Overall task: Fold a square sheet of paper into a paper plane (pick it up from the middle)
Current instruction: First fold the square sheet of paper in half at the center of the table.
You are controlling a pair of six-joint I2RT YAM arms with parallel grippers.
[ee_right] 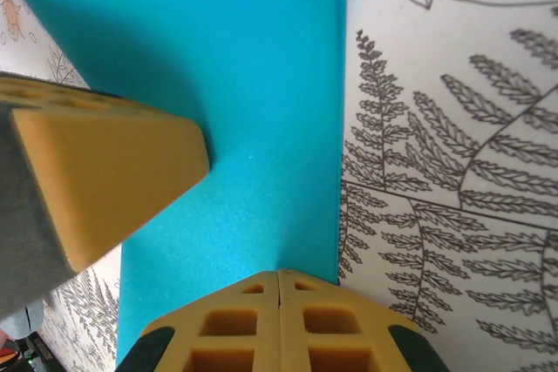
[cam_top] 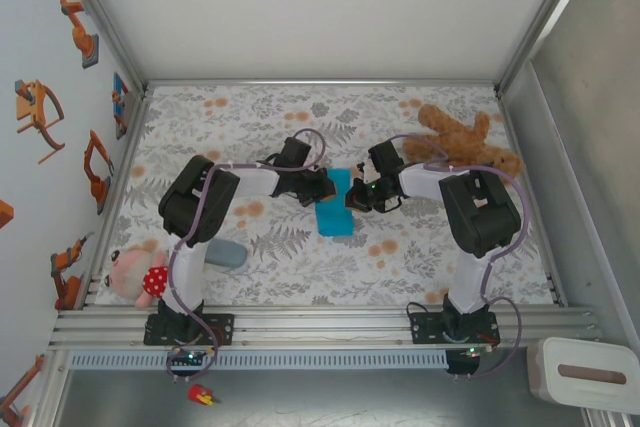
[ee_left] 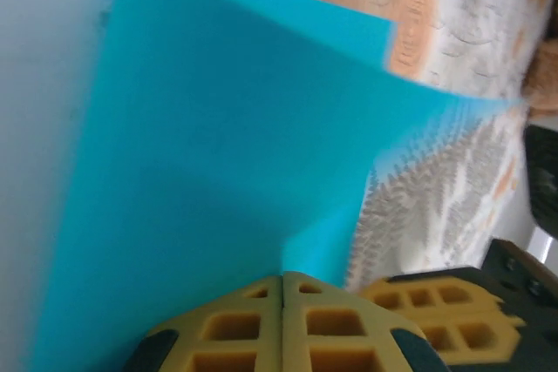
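Two closed tools at the square sheet of paper.
Left of the teddy bear, the left tool moves over the sheet; the right tool, tips shut, rests at its edge.

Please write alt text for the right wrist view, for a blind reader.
Turquoise paper lies on a fern-print cloth. The camera's own yellow jaws are shut at the bottom edge, and another yellow finger reaches over the paper from the left.

One turquoise sheet, two tools, two plush toys, one grey-blue case.
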